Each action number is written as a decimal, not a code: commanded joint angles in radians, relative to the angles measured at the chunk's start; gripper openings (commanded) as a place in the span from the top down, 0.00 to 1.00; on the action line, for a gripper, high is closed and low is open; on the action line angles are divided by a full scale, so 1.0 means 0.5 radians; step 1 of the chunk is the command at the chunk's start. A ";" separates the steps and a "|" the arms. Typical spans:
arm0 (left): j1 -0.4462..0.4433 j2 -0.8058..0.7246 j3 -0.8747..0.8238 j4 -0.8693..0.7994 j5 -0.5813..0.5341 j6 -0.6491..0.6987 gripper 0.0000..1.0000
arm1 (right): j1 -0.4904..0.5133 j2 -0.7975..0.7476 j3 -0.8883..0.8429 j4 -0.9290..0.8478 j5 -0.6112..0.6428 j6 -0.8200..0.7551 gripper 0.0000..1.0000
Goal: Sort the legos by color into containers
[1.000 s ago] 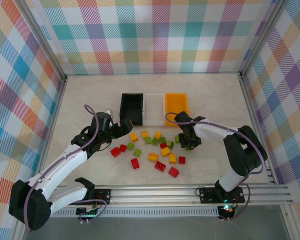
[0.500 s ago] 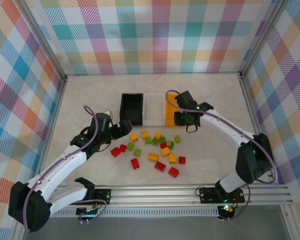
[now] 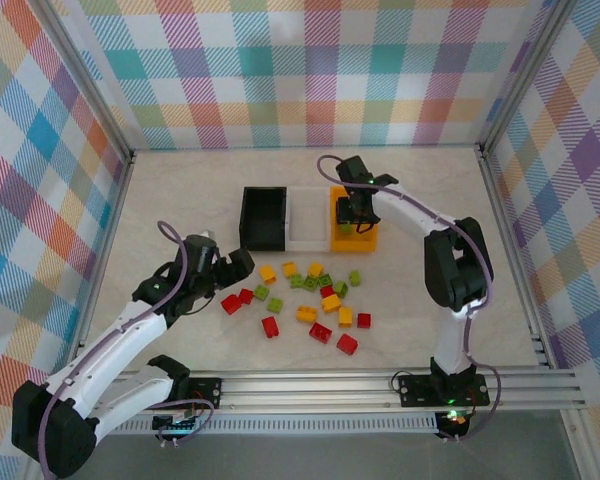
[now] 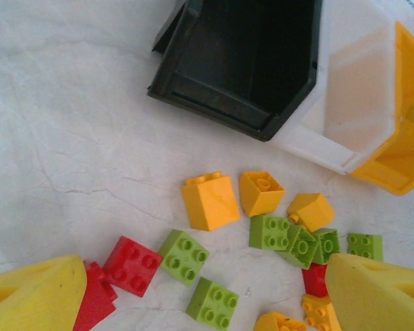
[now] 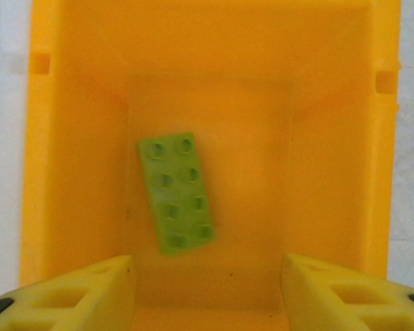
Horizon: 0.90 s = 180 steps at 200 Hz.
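Right gripper (image 5: 207, 293) over orange bin (image 5: 69, 172), jaws apart, empty. Green brick (image 5: 177, 194) lies flat on bin floor, frame centre. Left gripper (image 4: 207, 293) jaws wide, empty, over loose bricks (image 4: 208, 200). Advice: raise right arm straight up, clearing bin walls.

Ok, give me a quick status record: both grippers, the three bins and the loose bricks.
Left gripper: open, above the loose bricks on the table, holding nothing
Right gripper: open, over the orange bin, holding nothing
Orange bin: one green brick inside, studs up
Black bin: no brick seen inside
White bin: no brick seen inside
Loose bricks: red, yellow and green, mixed in front of the bins
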 commanded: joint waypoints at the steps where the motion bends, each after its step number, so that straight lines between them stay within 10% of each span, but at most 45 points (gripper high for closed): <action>1: 0.039 -0.016 -0.014 -0.098 -0.046 -0.063 0.10 | 0.003 -0.073 0.080 -0.034 -0.030 0.028 0.33; 96: 0.069 0.174 -0.088 -0.424 -0.040 -0.109 0.24 | 0.160 -0.560 -0.604 0.318 -0.302 0.090 0.25; 180: 0.053 0.435 -0.294 0.060 0.058 -0.168 0.26 | 0.160 -0.662 -0.783 0.433 -0.320 0.061 0.27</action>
